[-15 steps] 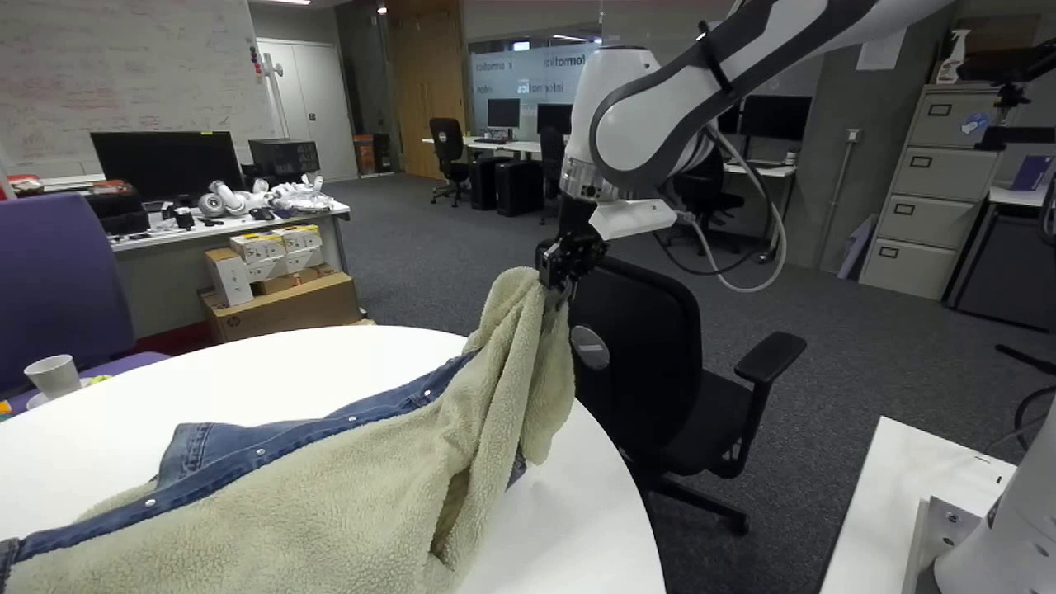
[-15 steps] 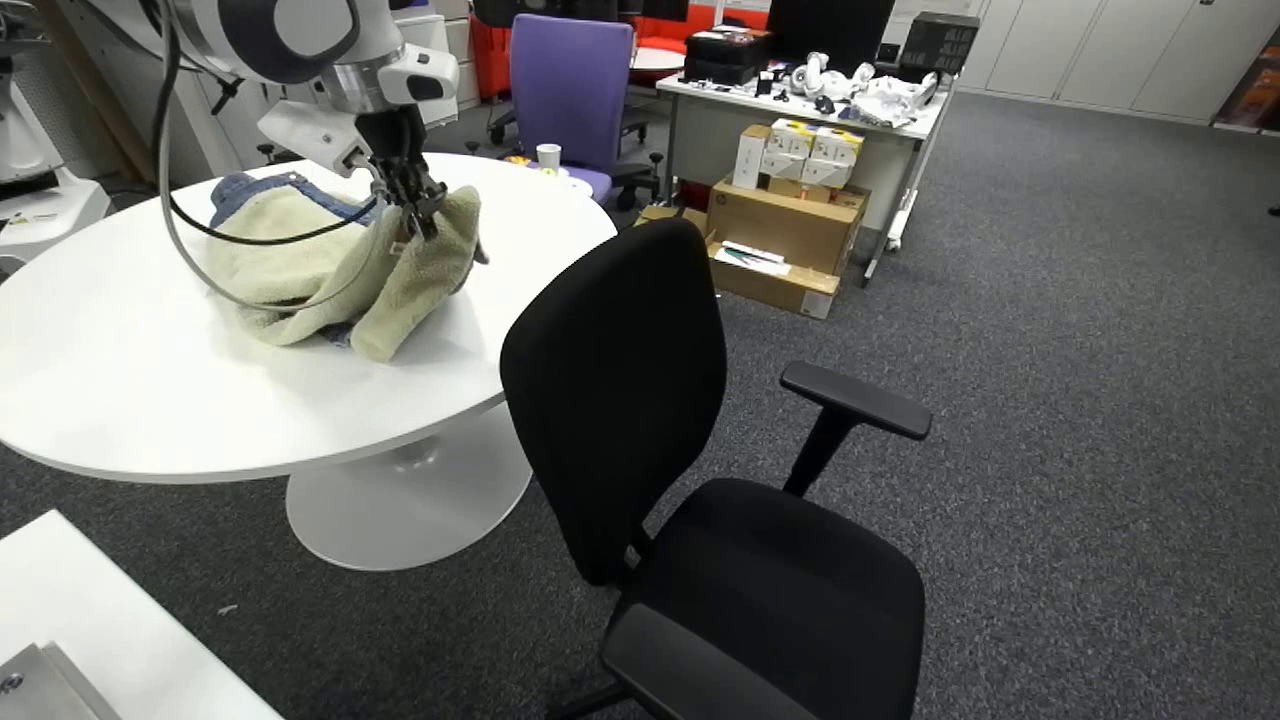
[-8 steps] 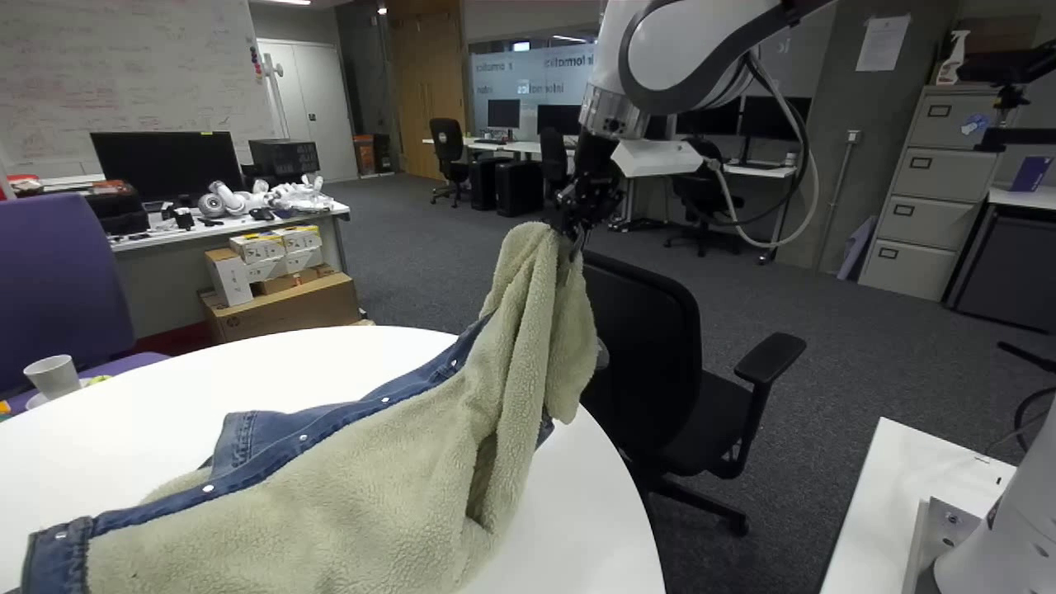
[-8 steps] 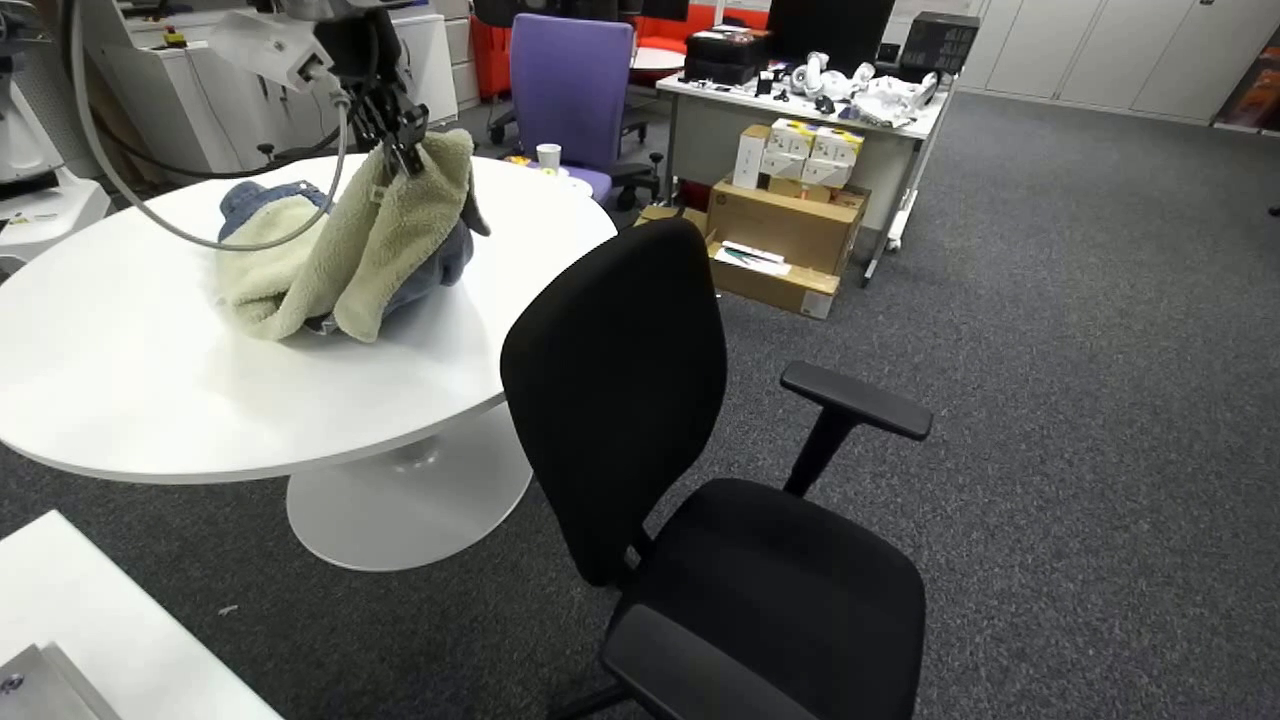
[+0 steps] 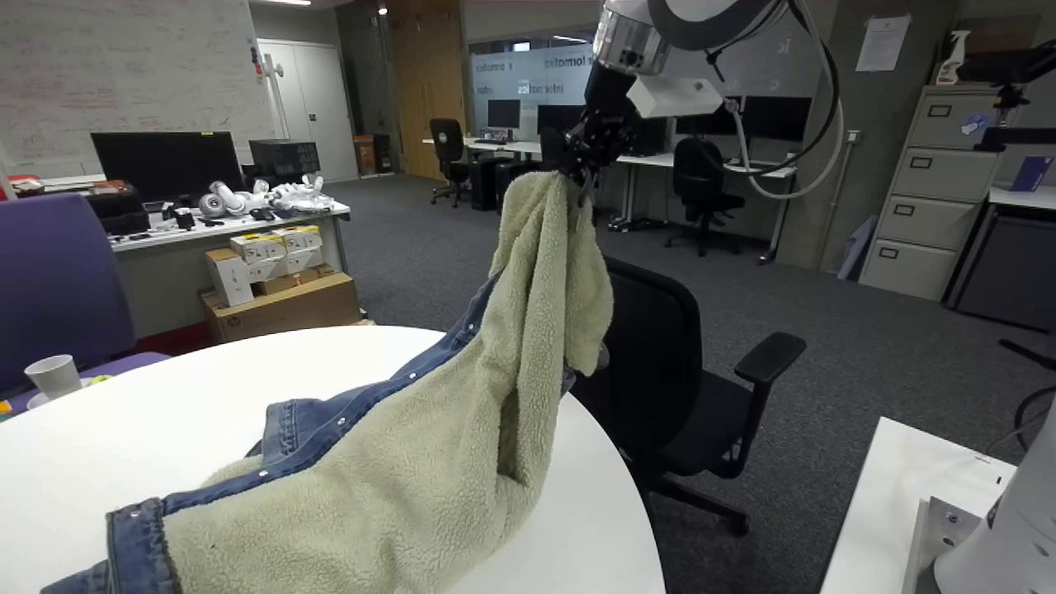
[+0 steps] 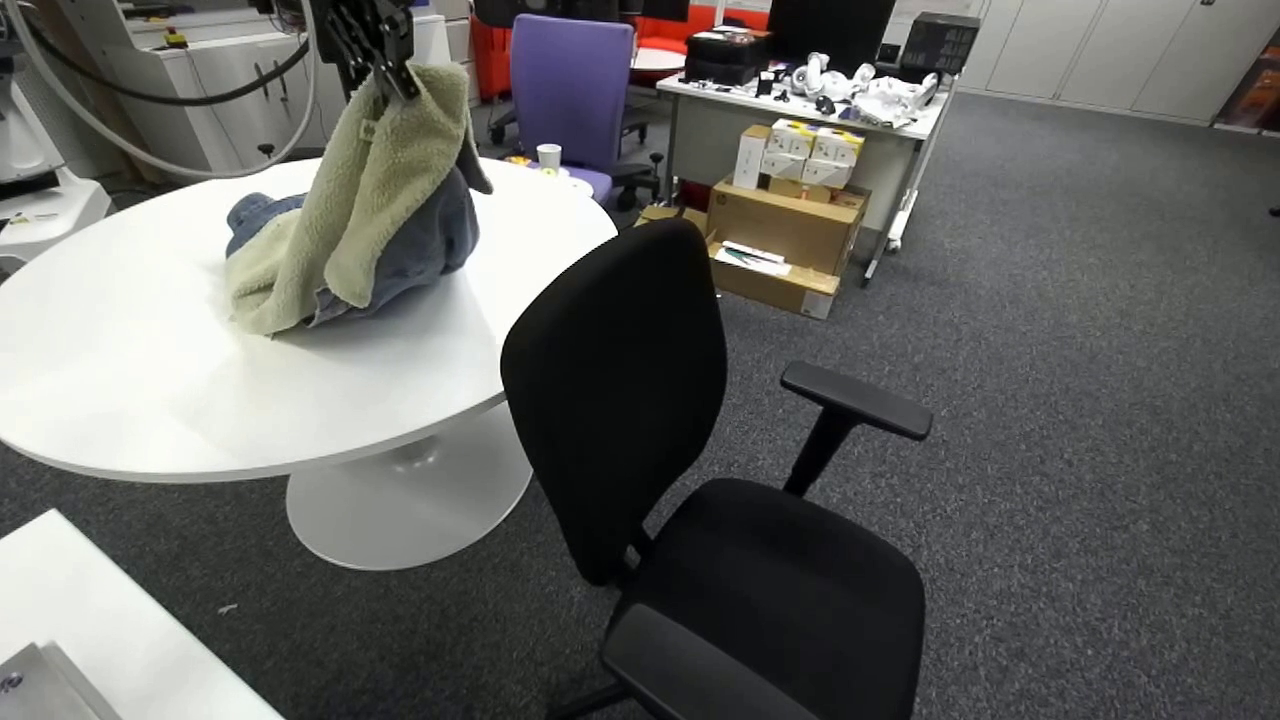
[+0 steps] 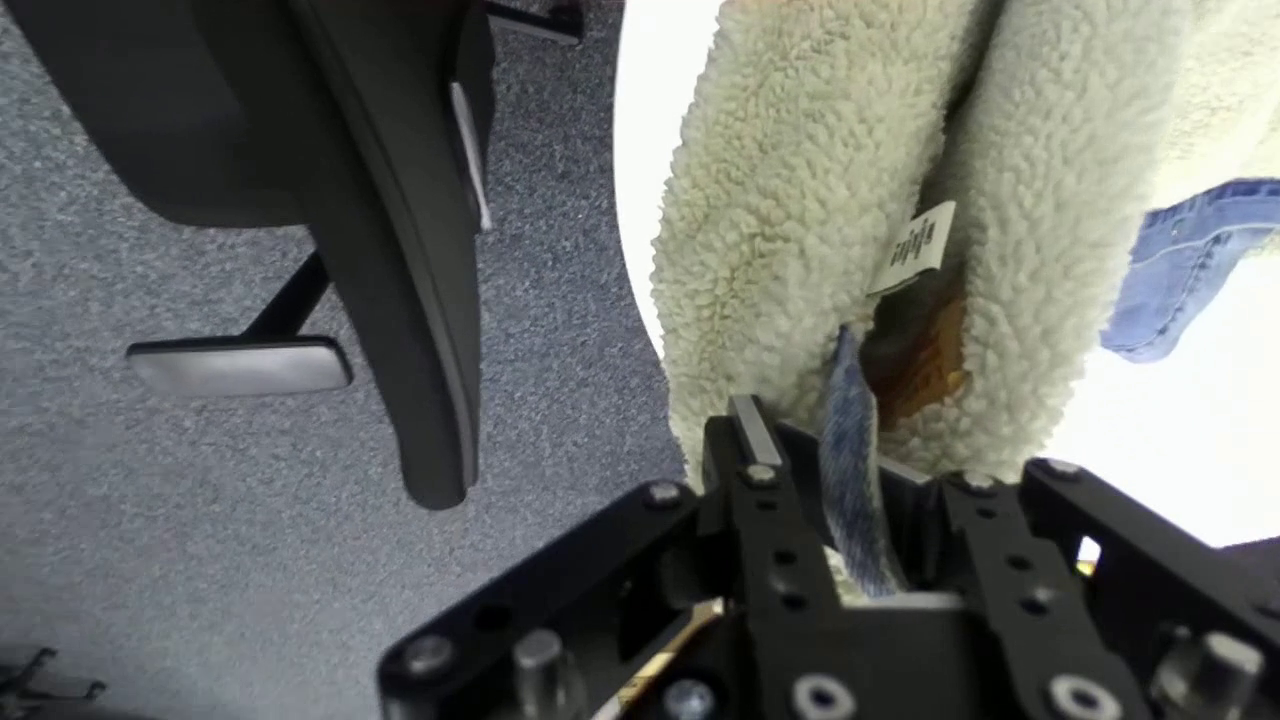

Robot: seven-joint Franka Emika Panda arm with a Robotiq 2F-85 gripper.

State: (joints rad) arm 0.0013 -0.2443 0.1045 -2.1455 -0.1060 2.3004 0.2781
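A black high-backed office chair (image 6: 625, 390) stands beside the round white pedestal table (image 6: 150, 390), on speckled dark-grey carpet (image 6: 1060, 400). Near the table is a purple upholstered chair (image 6: 570, 95). Well apart from the table are a red-scribbled whiteboard (image 5: 132, 66) and a beige four-drawer filing cabinet (image 5: 924, 190).

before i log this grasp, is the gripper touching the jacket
Touching. In the wrist view, the gripper pinches a denim strip of the jacket; both exterior views show the jacket hanging from it.
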